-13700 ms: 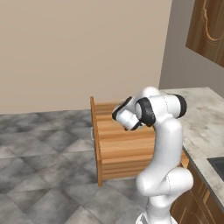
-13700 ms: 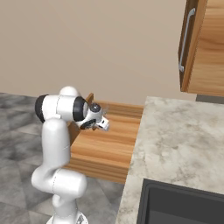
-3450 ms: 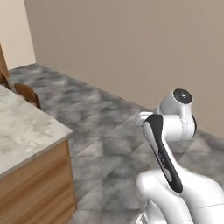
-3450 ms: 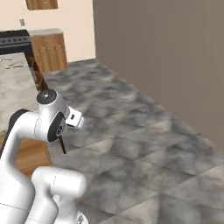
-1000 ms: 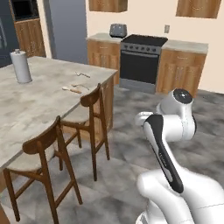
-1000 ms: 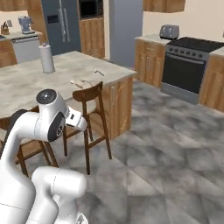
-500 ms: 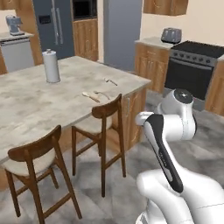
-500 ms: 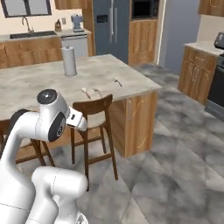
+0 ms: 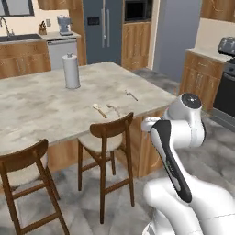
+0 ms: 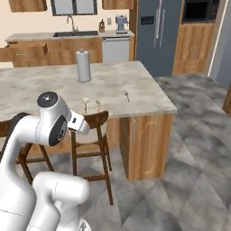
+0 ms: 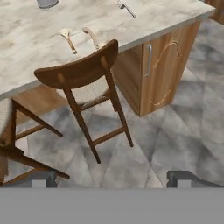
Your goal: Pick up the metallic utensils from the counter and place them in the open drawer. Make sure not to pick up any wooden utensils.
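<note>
marbled stone counter (image 9: 41, 103) amid wooden kitchen cabinetry

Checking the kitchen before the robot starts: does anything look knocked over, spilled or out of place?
Nothing stands out. The paper towel roll stands upright on the counter, the spoons and the metal utensil lie flat near its edge, and both stools stand upright.
</note>
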Motion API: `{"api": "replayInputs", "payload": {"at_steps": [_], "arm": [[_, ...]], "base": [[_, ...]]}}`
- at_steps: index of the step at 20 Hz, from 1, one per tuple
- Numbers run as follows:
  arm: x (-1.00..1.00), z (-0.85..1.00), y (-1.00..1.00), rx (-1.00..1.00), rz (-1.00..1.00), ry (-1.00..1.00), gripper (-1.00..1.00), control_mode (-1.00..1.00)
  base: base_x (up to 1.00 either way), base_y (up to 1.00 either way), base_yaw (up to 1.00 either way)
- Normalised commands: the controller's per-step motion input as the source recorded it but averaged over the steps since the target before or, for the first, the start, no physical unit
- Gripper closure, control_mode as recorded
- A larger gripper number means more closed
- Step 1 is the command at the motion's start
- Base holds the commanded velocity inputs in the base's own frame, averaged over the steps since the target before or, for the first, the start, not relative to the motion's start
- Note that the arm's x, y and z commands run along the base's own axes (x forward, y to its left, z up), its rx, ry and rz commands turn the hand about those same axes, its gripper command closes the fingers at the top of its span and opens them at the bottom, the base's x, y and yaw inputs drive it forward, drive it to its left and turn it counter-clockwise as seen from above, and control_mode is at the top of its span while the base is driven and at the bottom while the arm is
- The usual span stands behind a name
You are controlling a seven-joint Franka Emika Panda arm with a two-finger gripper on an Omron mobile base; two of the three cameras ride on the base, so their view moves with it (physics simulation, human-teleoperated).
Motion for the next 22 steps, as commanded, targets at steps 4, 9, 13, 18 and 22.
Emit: {"api": "replayInputs", "payload": {"at_steps": [4, 9, 13, 18, 22], "arm": [[0.00, 0.00, 0.00, 0.00, 0.00, 0.00, -1.00, 1.00], [0.00, 0.00, 0.00, 0.00, 0.00, 0.00, -1.00, 1.00], [0.00, 0.00, 0.00, 0.00, 0.00, 0.00, -1.00, 1.00], [0.00, 0.00, 0.00, 0.00, 0.00, 0.00, -1.00, 1.00], [0.00, 0.00, 0.00, 0.00, 0.00, 0.00, -1.00, 1.00]], "base": [[0.96, -1.00, 0.45], [0.60, -1.00, 0.37], [0.46, -1.00, 0.24], [0.45, -0.49, 0.05], [0.67, -0.19, 0.00]]}}
